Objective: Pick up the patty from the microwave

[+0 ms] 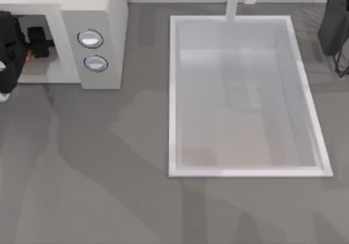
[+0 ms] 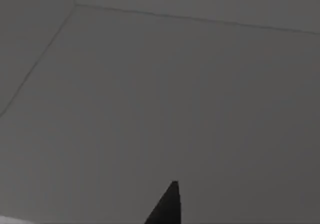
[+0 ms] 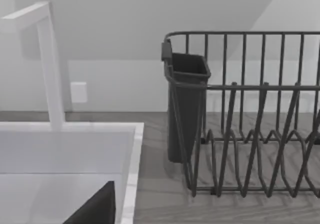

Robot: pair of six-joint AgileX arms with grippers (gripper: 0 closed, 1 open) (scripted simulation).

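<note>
The white microwave (image 1: 98, 15) stands at the table's back left, its two round knobs (image 1: 90, 38) facing the front and its grey cavity (image 1: 35, 72) open to the left of them. My left arm comes in from the left edge, and my left gripper (image 1: 39, 43) is inside the cavity. A small orange-brown bit of the patty (image 1: 27, 57) shows right beside the gripper; the rest is hidden under it. The left wrist view shows the bare grey cavity wall (image 2: 160, 83) close up. My right arm (image 1: 335, 20) is out of the top view.
A white sink basin (image 1: 173, 91) with a faucet (image 1: 234, 1) takes up the middle and right of the table. In the right wrist view a dark wire dish rack (image 3: 250, 114) with a cutlery cup (image 3: 187, 103) stands beside the sink. The grey counter in front is open.
</note>
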